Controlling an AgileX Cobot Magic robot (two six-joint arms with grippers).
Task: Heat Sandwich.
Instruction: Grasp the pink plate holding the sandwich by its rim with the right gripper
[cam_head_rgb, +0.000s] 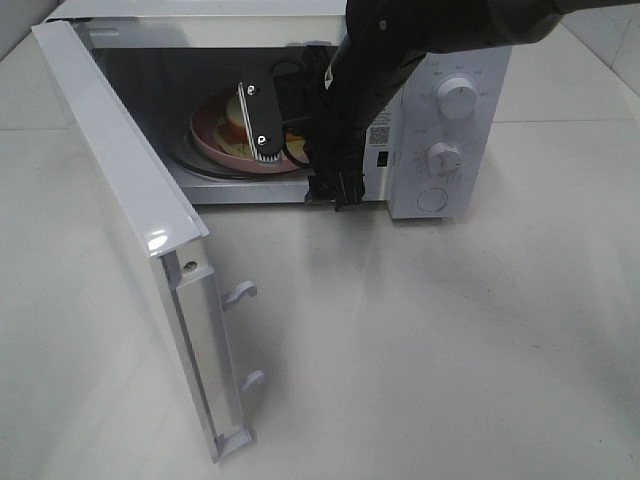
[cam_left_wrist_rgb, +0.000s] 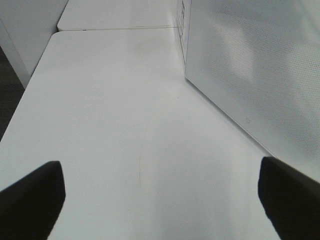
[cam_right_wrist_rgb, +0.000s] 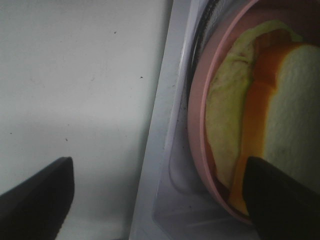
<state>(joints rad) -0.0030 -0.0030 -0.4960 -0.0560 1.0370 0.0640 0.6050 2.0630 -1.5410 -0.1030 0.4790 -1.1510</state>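
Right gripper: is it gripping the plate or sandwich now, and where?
Nothing is held: the right gripper is open, jaws wide apart across the rim of the pink plate, clamping neither it nor the sandwich.

R hand (cam_right_wrist_rgb: 160, 200) open, L hand (cam_left_wrist_rgb: 160, 200) open wide

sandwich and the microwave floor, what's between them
The pink plate, holding the sandwich inside the microwave; the right wrist view shows it clearest.

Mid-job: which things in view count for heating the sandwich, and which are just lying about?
For the job: sandwich, pink plate under it, microwave, its open door, right gripper at the cavity mouth.
Just there: table, left gripper open above it.
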